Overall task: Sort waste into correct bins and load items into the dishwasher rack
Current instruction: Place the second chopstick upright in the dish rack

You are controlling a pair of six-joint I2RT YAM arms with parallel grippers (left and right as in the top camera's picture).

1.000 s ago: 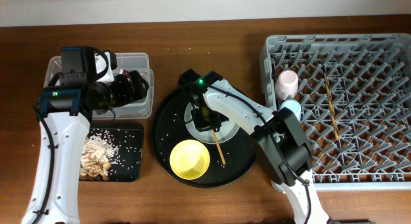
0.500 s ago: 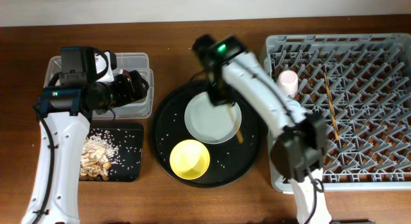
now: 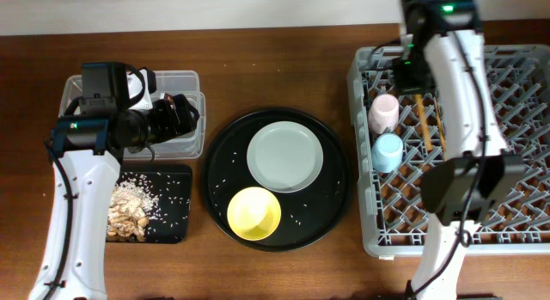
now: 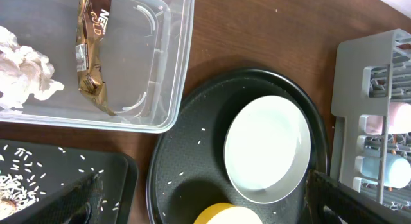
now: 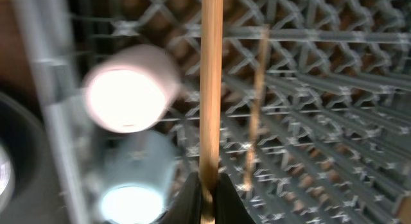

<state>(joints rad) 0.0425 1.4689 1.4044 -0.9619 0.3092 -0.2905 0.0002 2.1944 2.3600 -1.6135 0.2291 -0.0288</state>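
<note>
Right wrist: right hand (image 5: 207, 198) pinches chopstick (image 5: 210, 89) above rack (image 3: 516, 240); second chopstick (image 5: 255, 102) lies in the grid | left wrist: wrapper (image 4: 93, 57), tissue (image 4: 22, 73) in tub (image 4: 173, 89), arm-hidden overhead | left hand (image 3: 185, 118) spread above tub.

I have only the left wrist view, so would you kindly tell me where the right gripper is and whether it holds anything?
Observer: The right gripper is over the dishwasher rack, shut on one chopstick.
Operator: Thank you; where is the other chopstick?
Observer: The second chopstick lies on the rack's grid, just beside the held one.
Operator: I see only the yellow bowl's rim; how does it sit?
Observer: The yellow bowl is upside down on the round black tray.
</note>
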